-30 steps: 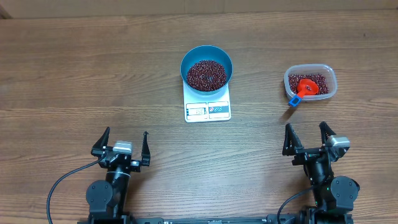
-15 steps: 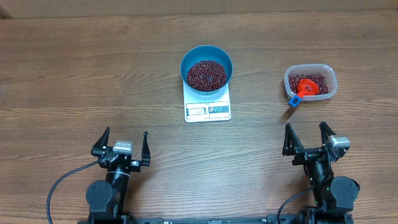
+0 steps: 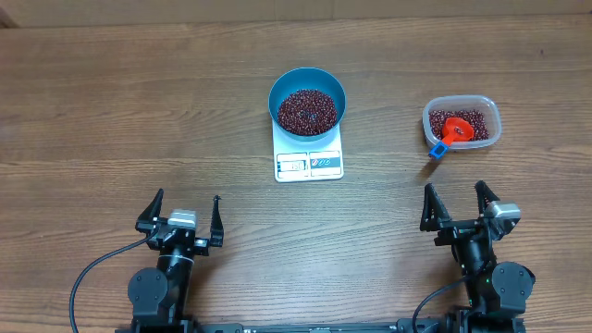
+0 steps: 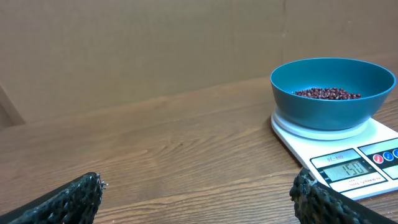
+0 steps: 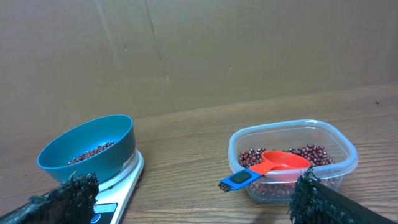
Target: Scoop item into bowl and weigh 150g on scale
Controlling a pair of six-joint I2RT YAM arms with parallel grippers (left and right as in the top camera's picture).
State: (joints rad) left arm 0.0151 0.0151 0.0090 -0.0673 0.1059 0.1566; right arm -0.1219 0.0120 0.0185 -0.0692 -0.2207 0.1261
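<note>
The left hand (image 3: pixel 186 198) is held up at the near edge of the tabletop (image 3: pixel 92 111). Its fingers are wide apart and hold nothing. Ahead of it and off to its right, the blue bowl (image 3: pixel 307 74) stands on the white scale (image 3: pixel 309 165), with dark red beans (image 3: pixel 307 109) piled inside. The scale's little window (image 4: pixel 352 168) looks like it shows the number the task asks for, so the weighing seems done. Further right is a clear tub (image 3: pixel 497 120) with more beans and the red scoop (image 3: pixel 455 129). Its blue handle pokes over the near rim, towards the robot. The right hand (image 3: pixel 454 190), fingers apart and empty, is right in front of the tub, so it is the nearer one.
</note>
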